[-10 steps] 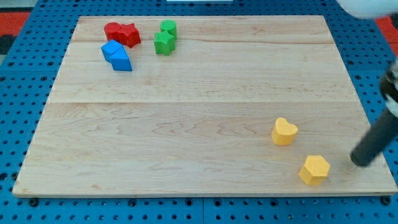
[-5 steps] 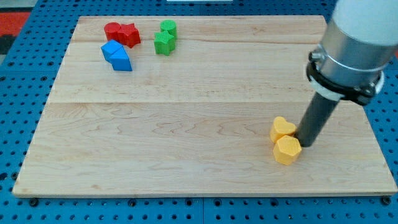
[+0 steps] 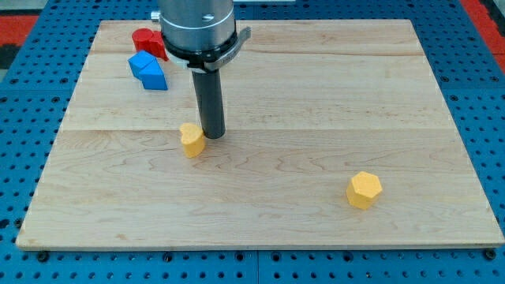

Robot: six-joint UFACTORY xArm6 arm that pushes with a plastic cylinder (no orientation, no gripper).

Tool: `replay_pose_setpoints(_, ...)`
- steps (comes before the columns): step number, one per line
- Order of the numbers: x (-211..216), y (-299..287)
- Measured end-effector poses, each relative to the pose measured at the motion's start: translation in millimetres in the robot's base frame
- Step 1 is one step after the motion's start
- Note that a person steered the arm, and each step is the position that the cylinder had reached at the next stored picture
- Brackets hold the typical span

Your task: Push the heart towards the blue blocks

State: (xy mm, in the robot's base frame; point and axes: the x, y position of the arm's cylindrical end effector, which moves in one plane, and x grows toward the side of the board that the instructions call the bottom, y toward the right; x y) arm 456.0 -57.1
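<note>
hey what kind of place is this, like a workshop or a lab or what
Probably a robotics lab bench. A wooden board sits on a blue perforated table, and my tip rests beside the yellow heart, with the blue blocks and a yellow hexagon scattered about.

My tip (image 3: 211, 136) down, rod nearly upright.

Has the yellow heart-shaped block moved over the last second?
Yes. The yellow heart-shaped block went toward the view's left and slightly up, from near the board's right edge toward the blue blocks, with my tip at its right side.
</note>
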Motion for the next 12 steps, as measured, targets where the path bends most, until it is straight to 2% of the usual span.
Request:
replay_pose_setpoints(1,12.7,-16.8)
replay_pose_setpoints(2,0.4,-91.3)
replay_pose_setpoints(3,13.6,-85.9)
replay_pose_setpoints(4,34.4,-104.7)
replay_pose_setpoints(6,-32.5,-176.9)
replay_pose_setpoints(7,-15.2,-179.0)
replay_pose_setpoints(8,-14.1,-247.4)
replay_pose_setpoints(9,-24.5,-238.1)
replay_pose_setpoints(10,-44.9,-199.1)
replay_pose_setpoints(11,-44.7,-166.6)
replay_pose_setpoints(12,5.9,-100.8)
